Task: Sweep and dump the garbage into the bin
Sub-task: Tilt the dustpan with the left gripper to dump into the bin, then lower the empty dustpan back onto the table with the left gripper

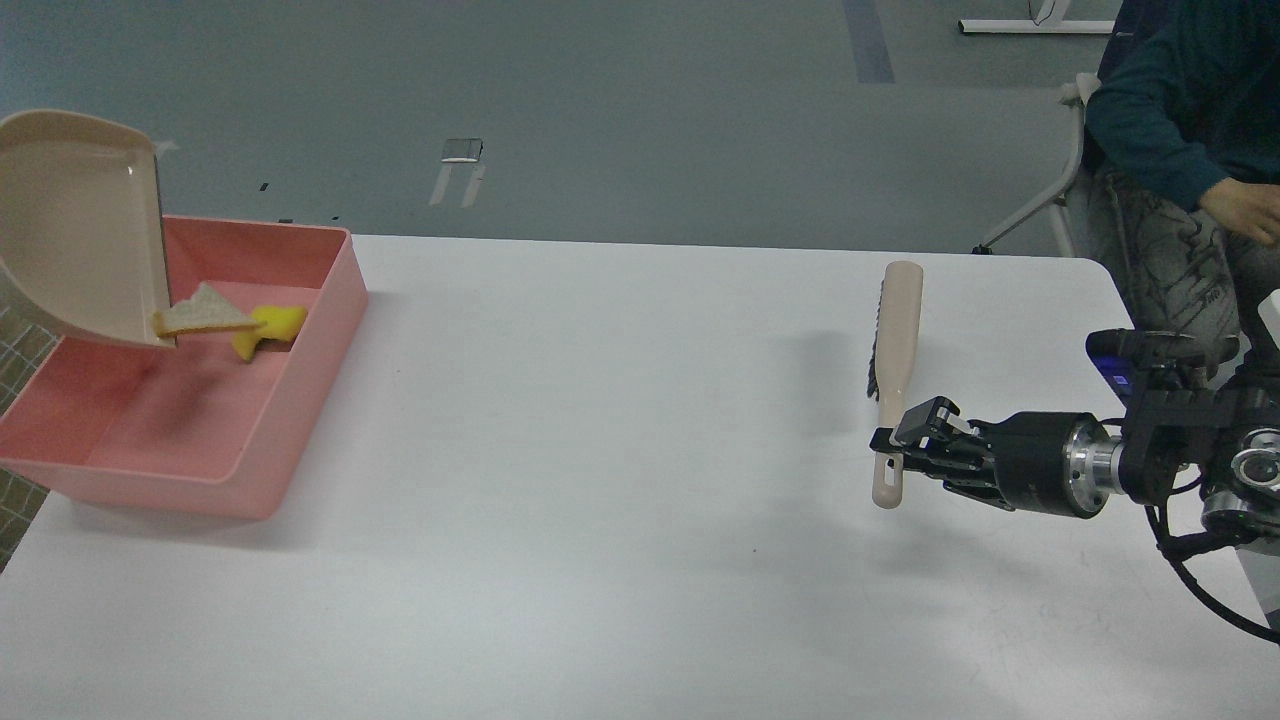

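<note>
Garbage is tipping off the dustpan into the bin; right gripper is clenching the brush handle well right of it; left gripper is lying out of frame.

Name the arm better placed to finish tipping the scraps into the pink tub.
Left. The tilted beige plastic dustpan hangs over the pink tub on that side; the right gripper is across the table, at the beige brush.

Even overhead light, soft shadows on white table, falling scraps perhaps motion-blurred
</note>
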